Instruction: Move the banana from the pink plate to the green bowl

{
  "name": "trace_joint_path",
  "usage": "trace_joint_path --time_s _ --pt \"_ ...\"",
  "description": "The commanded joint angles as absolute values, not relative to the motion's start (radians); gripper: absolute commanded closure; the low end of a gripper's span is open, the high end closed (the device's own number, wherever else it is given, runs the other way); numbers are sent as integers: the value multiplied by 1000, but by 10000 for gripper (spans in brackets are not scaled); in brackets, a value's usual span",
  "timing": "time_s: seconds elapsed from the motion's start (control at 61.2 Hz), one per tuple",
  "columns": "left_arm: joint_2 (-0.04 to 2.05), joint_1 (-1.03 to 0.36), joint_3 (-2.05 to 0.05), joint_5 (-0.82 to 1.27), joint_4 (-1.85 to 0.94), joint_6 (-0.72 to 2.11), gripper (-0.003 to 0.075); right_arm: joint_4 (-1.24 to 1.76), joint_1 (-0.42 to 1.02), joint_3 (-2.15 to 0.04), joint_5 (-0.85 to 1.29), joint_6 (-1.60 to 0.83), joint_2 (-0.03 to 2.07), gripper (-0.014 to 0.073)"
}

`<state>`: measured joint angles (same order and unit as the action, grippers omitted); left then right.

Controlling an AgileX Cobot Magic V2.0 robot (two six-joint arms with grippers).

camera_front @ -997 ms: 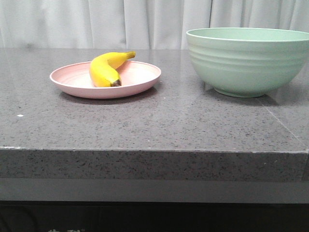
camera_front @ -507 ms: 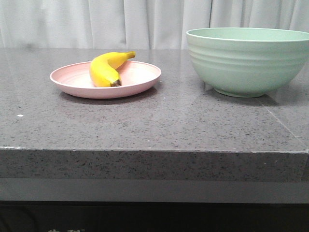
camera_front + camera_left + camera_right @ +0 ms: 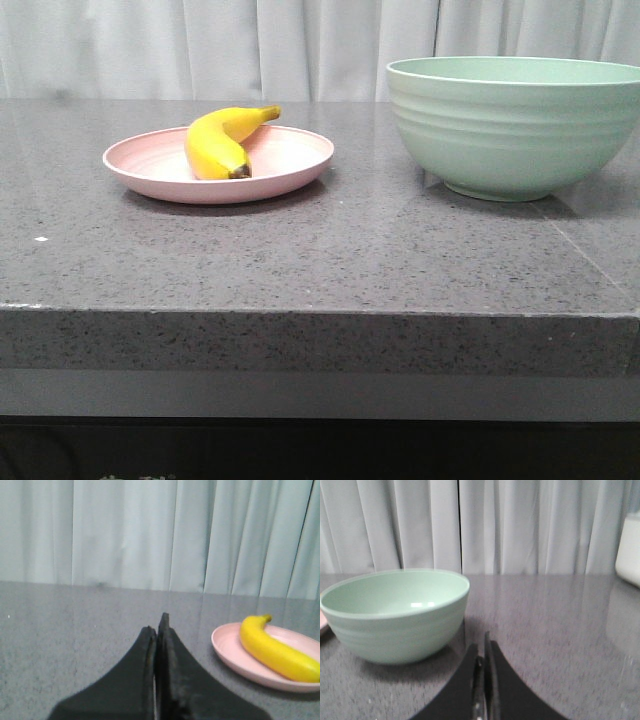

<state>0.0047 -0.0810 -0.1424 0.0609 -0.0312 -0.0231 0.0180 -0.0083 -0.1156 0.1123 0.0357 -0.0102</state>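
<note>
1. Front view: the banana (image 3: 222,143) lies on the pink plate (image 3: 290,160), its dark tip toward the camera and its stem pointing back and to the right. The plate sits on the grey speckled tabletop (image 3: 320,250), left of centre. The green bowl (image 3: 515,125) stands on the same tabletop, well apart from the plate on the right side, and I cannot see inside it from here. A pale curtain (image 3: 200,45) hangs behind everything. Neither of my arms shows in this view.

2. Left wrist view: my left pincer (image 3: 158,625) hangs low over the tabletop (image 3: 75,630) with its two black fingers pressed together, tips touching and nothing between them. The pink plate (image 3: 227,650) lies ahead and off to one side, clear of my fingers, and the banana (image 3: 275,647) rests on it with its stem toward the curtain (image 3: 125,530).

3. Right wrist view: my right pincer (image 3: 482,647) is likewise closed on nothing, only a thin seam showing between its fingers. The green bowl (image 3: 395,612) stands near it, ahead and to one side, not touching, and what I see of its pale interior holds nothing. A white object (image 3: 629,547) sits at the picture's edge; I cannot tell what it is.
</note>
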Motion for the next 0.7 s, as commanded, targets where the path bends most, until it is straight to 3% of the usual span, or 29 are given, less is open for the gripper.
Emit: trace_joint_path --time_s 0.0,0.408,0.686 --pt "59 -85 -270 62 -42 -22 738 -16 -11 -229 99 35 -22 662" --pt "382 -85 -718 446 -52 -22 738 -30 -11 -638 370 35 244 662" --pt "547 -85 -806 515 -52 -22 738 -30 -11 -742 442 35 454 662"
